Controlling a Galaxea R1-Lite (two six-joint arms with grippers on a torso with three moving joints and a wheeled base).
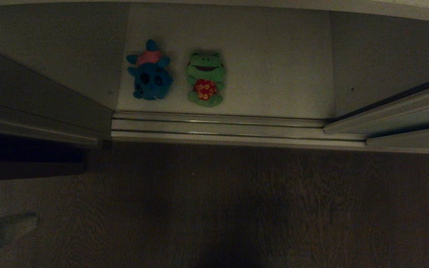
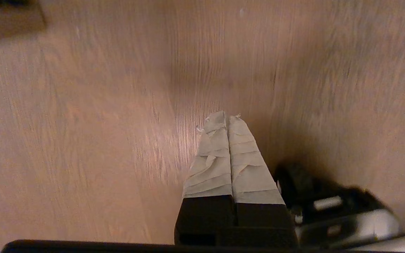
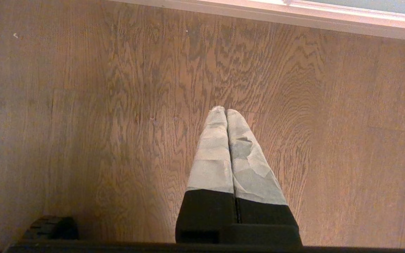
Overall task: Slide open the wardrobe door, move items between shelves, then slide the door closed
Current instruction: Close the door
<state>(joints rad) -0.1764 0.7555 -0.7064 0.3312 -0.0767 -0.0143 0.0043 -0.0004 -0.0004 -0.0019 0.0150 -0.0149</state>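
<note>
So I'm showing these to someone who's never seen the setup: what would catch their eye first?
Two plush toys, lying side by side on the white shelf at the bottom of the open wardrobe: the teal-blue creature on the left, the green frog right of it, just behind the ribbed floor track. Next, each wrist view shows taped fingers pressed shut and holding nothing, the left gripper and right gripper over the wooden floor.

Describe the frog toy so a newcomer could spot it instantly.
Look into the open wardrobe at the white shelf just behind the ribbed floor track. Two plush toys lie side by side near its left end. The frog is the right one: bright green, red chest patch, unlike the teal-blue toy with pink back.
</note>
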